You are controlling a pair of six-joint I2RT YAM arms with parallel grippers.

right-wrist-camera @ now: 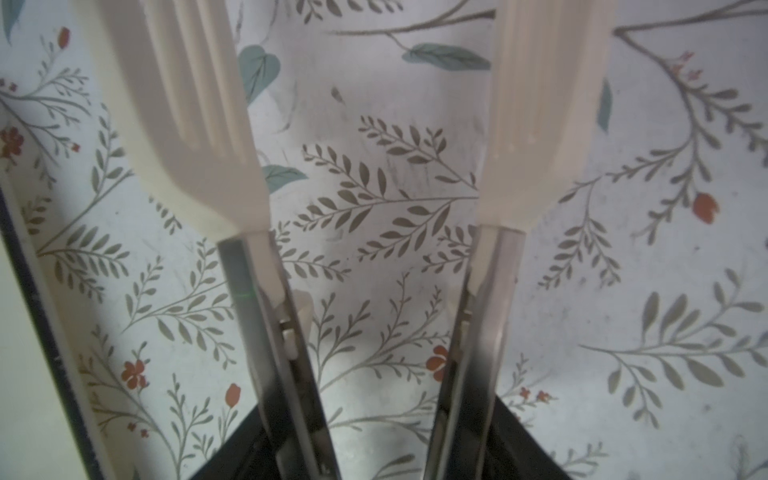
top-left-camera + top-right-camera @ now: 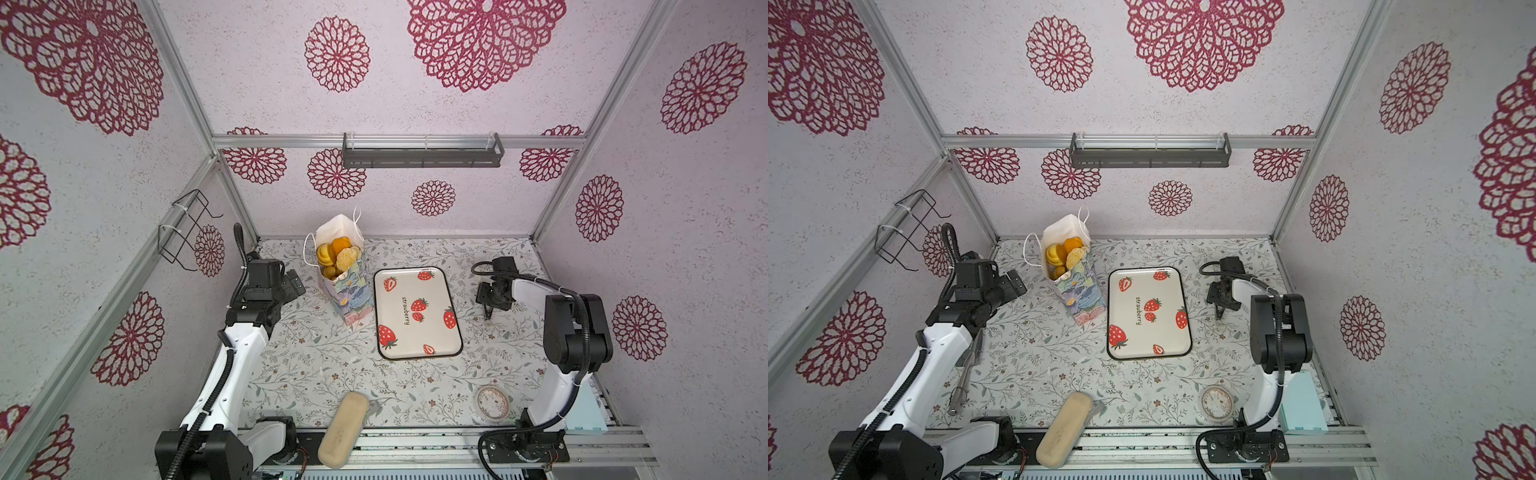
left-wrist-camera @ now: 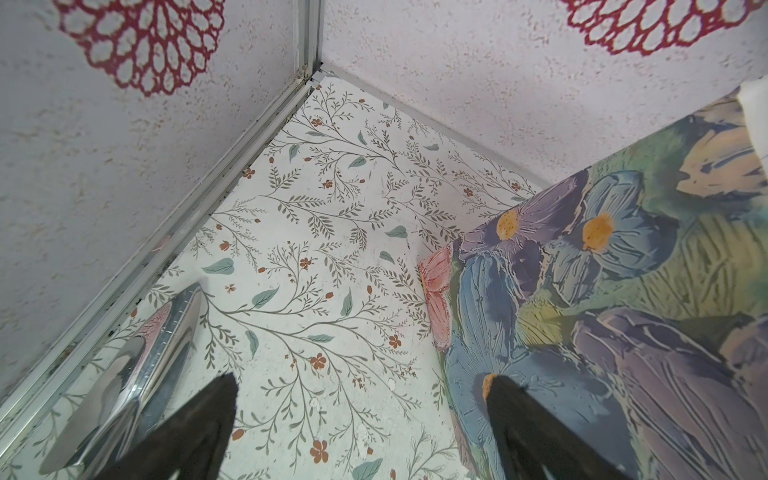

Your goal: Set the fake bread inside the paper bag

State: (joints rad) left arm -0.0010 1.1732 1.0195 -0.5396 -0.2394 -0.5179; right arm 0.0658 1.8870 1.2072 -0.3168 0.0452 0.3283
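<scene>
1 bag (image 2: 353,299) at 10 o'clock of 1 tray (image 2: 432,328); 4 bread (image 2: 337,255) pcs visible inside. L claw (image 3: 361,380) apart. R claw (image 2: 489,306) clamped on tongs (image 1: 187,124), tips apart. 2nd tongs (image 2: 963,374) shows in a top view + L wrist only.

Both top views: bright, even, diffuse overhead light. Shadows are soft, e.g. a grey patch beside the long pale beige block (image 2: 345,428) and at the base of the flower-printed paper bag (image 2: 353,299). Wide-angle bend: aluminium frame posts (image 2: 180,75) splay toward the edges.

Left wrist: leaf-patterned desk (image 3: 332,249) sharp, black fingers (image 3: 199,428) of the left gripper (image 3: 361,380) blurred up close, mirror glare on the bare steel tongs (image 3: 158,345).

Right wrist: dimmer, bluish, soft overall. White-tipped steel tongs (image 1: 195,145) out of focus, shadow pooled between them.
</scene>
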